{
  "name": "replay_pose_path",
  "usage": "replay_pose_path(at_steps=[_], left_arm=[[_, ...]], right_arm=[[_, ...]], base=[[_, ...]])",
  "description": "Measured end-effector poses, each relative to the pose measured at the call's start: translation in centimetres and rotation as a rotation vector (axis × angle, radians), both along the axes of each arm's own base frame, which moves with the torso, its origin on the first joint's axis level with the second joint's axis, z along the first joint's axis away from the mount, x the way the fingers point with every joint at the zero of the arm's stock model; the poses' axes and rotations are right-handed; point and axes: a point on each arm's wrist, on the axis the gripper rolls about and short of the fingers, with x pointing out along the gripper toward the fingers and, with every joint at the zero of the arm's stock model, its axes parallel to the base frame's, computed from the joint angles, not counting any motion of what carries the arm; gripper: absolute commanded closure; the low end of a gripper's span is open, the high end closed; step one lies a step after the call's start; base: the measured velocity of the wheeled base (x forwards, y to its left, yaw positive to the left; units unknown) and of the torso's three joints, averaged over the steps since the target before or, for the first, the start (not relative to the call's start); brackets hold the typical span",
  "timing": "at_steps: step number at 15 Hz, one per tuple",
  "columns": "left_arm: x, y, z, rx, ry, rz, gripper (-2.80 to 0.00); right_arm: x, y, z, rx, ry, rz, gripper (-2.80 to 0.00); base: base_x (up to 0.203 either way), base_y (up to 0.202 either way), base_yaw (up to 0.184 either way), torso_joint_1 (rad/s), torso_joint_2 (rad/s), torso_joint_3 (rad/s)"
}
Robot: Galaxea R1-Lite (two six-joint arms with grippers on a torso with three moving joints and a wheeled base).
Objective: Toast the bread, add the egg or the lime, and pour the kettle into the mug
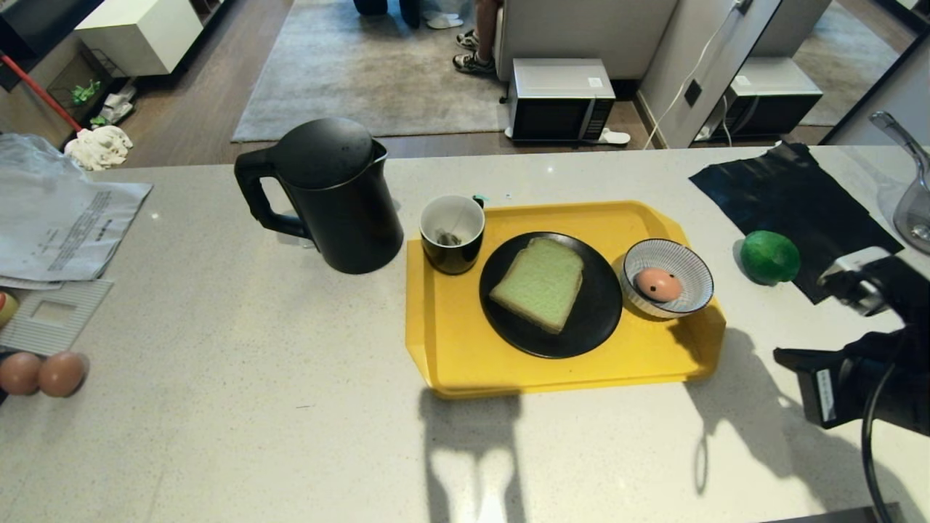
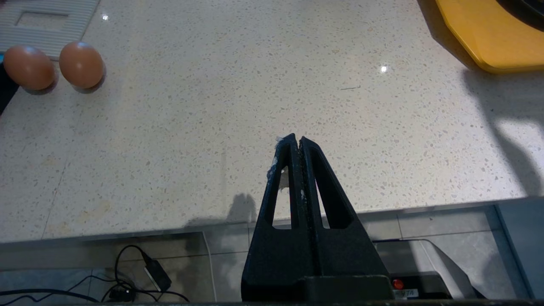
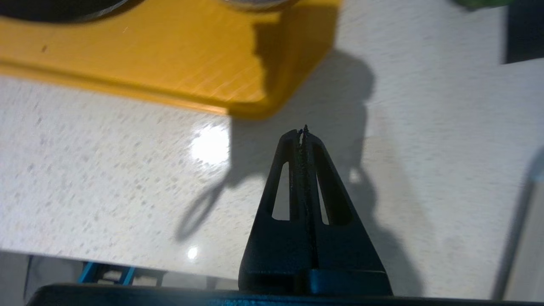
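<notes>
The pale green bread (image 1: 538, 282) lies on a black plate (image 1: 596, 319) on the yellow tray (image 1: 465, 349). In the striped white bowl (image 1: 686, 263) on the tray's right sits the spotted egg (image 1: 657, 284). The black mug (image 1: 451, 234) stands at the tray's far left corner, and the black kettle (image 1: 330, 192) just left of it. On the counter right of the tray rests the lime (image 1: 769, 256). My right gripper (image 3: 302, 131) is shut and empty, low over the counter near the tray's (image 3: 178, 63) near right corner. Over the counter's front edge my left gripper (image 2: 296, 139) hangs shut and empty.
Two plain brown eggs (image 1: 40, 373) lie at the counter's left edge, near papers (image 1: 58, 225). They show in the left wrist view too, the brown eggs (image 2: 55, 66). A black sheet (image 1: 792, 196) lies behind the lime, with a clear jug (image 1: 912, 196) at far right. A microwave (image 1: 559, 98) and a person's feet (image 1: 474, 51) are on the floor beyond.
</notes>
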Motion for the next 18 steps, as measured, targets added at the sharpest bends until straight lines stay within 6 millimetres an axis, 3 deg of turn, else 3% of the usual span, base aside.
replay_pose_path(at_steps=[5,10,14,18], left_arm=[[0.0,0.0,0.0,0.0,0.0,0.0,0.0],[0.0,0.0,0.0,-0.001,0.0,0.0,0.0],[0.0,0.0,0.0,0.0,0.0,0.0,0.0],[0.0,0.0,0.0,0.0,0.001,0.0,0.0]], right_arm=[[-3.0,-2.5,6.5,0.141,-0.29,-0.145,0.0],[-8.8,-3.7,10.8,0.222,-0.589,-0.133,0.0],[-13.4,-4.6,9.0,0.213,-0.701,-0.245,0.0],[-16.6,-4.8,6.7,0.232,-0.884,-0.266,0.0]], base=[[0.0,0.0,0.0,0.0,0.0,0.0],[0.0,0.0,0.0,0.0,0.0,0.0],[0.0,0.0,0.0,0.0,0.0,0.0],[0.0,0.0,0.0,0.0,0.0,0.0]])
